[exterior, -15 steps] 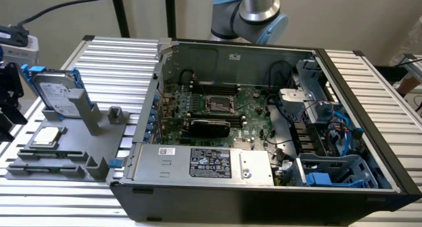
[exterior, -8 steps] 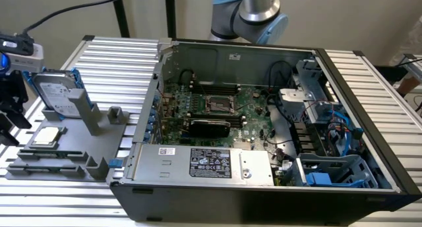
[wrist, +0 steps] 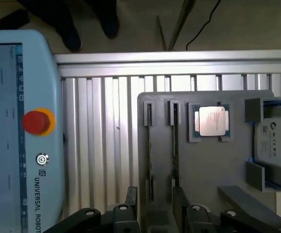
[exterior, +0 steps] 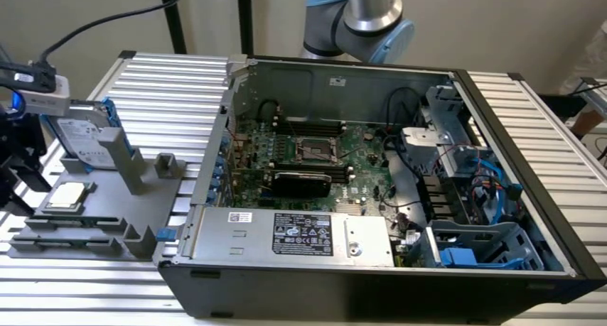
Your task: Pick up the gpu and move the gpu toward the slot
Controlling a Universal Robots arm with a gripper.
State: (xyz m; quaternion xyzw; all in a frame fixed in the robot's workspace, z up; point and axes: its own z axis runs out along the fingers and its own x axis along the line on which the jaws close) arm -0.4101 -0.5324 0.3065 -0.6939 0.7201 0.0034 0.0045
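Note:
A black oblong shroud rests on the green motherboard inside the open computer case. The slot is hidden. My gripper hangs at the exterior view's far left, well away from the case, over the grey parts tray. In the wrist view the gripper is open. Its two black fingers stand apart above the tray, near two thin memory sticks lying in grooves. Nothing is held between them.
A square silver CPU chip and a hard drive with blue rails sit on the tray. A teach pendant with a red stop button lies beside it on the ribbed aluminium table. A person's shoes stand beyond the table edge.

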